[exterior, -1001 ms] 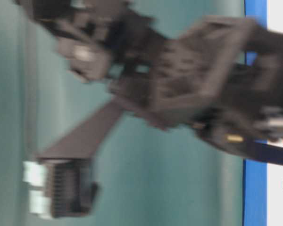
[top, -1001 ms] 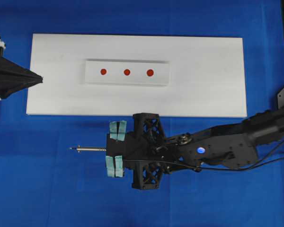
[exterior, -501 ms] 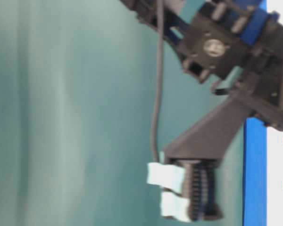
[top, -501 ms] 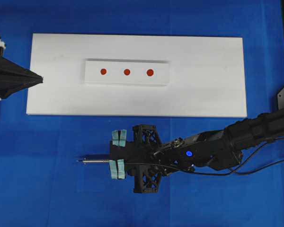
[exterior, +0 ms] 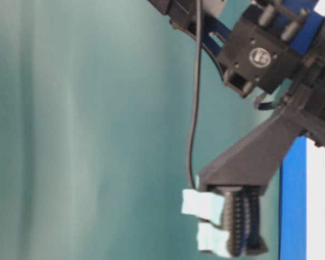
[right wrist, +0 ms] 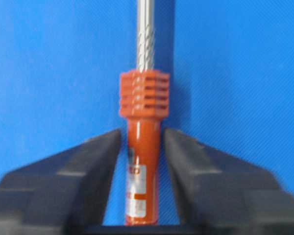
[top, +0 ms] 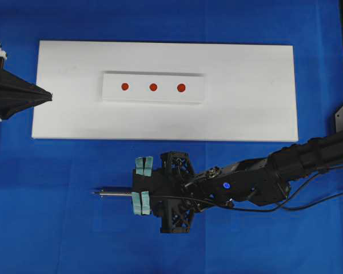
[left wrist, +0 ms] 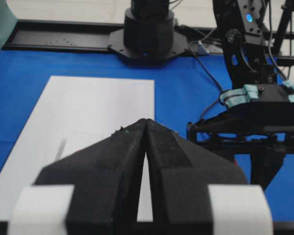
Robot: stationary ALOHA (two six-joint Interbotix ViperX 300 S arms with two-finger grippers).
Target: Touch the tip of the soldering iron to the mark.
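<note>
Lying on the blue bench near its front edge, the soldering iron (right wrist: 142, 161) sits between the right gripper's (right wrist: 143, 147) slightly parted fingers. Narrow gaps show on both sides. The left gripper (left wrist: 144, 125) rests closed, empty, at the white board's (top: 246, 74) left end.

Blue cloth-covered table (top: 57, 228) left of and below right gripper (top: 142, 186): open, unobstructed. White rectangular board (top: 246, 108) flat; raised white strip with three red dots (top: 153, 87) reachable from above, nothing stacked on it. Left edge of board flanked by black left gripper (top: 43, 95). Strip of cloth between board and right gripper bare. Black right arm (top: 263, 180) and black cord (top: 314, 197) block lower right.
</note>
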